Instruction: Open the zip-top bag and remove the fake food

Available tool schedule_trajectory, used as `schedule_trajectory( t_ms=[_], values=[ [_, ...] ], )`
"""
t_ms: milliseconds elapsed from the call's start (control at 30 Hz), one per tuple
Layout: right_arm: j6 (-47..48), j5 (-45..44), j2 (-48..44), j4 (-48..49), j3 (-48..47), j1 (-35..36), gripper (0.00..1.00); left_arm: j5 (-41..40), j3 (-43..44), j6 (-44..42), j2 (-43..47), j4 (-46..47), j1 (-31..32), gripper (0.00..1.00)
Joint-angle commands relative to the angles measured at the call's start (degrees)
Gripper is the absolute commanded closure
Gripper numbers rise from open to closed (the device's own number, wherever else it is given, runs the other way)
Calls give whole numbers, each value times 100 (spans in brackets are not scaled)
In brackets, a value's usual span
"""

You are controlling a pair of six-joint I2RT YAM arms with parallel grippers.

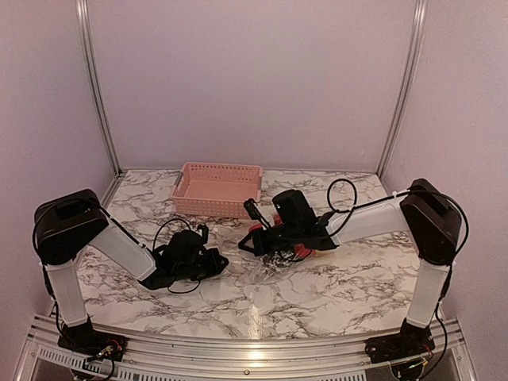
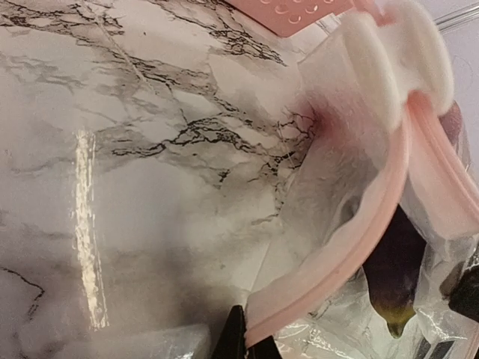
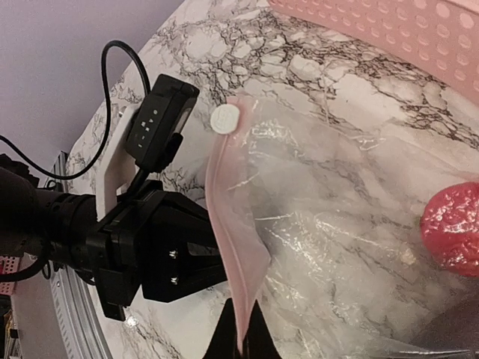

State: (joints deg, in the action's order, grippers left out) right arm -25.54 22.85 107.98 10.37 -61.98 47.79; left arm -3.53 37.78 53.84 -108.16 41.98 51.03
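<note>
The clear zip-top bag [image 1: 276,260] lies crumpled on the marble table between my two grippers. Its pink zip strip [image 2: 352,247] carries a white slider [image 2: 389,63]. My left gripper [image 2: 251,345] is shut on one lip of the strip. My right gripper [image 3: 241,342] is shut on the strip's other lip [image 3: 236,239]; the slider [image 3: 224,118] sits at its far end. Inside the bag I see a purple eggplant [image 2: 393,269] and a red round cluster [image 3: 453,228]. Red pieces [image 1: 303,251] show under the right gripper [image 1: 266,238]. The left gripper [image 1: 190,254] is just left of the bag.
The pink slotted basket [image 1: 218,189] stands behind the bag at the back centre, its edge also in the left wrist view [image 2: 299,11] and the right wrist view [image 3: 404,26]. The left gripper's body [image 3: 165,258] sits close beside the right fingertips. Walls enclose the table.
</note>
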Motion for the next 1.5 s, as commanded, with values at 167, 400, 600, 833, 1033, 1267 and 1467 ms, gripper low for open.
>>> schedule_trajectory(
  t_ms=[167, 400, 600, 833, 1033, 1267, 1467],
  values=[
    [491, -458, -509, -580, -498, 96, 100, 71, -625, -663, 668, 618, -176, 100],
    [793, -1071, -976, -1010, -346, 92, 100, -71, -931, -1217, 1369, 831, -151, 90],
    [620, -692, -722, -843, -322, 92, 100, -411, -972, -1902, 2183, 560, 153, 70],
    [515, -705, -749, -709, -250, 98, 100, -522, -440, -2293, 2060, 76, 540, 64],
    [491, -772, -845, -706, -223, 104, 100, -162, 408, -2208, 924, -55, 624, 70],
    [448, -992, -938, -799, -156, 106, 100, 55, 1083, -2219, 11, -268, 703, 59],
    [322, -1584, -1115, -875, 65, 105, 100, -43, 1275, -2315, -369, -522, 725, 51]
  ],
)
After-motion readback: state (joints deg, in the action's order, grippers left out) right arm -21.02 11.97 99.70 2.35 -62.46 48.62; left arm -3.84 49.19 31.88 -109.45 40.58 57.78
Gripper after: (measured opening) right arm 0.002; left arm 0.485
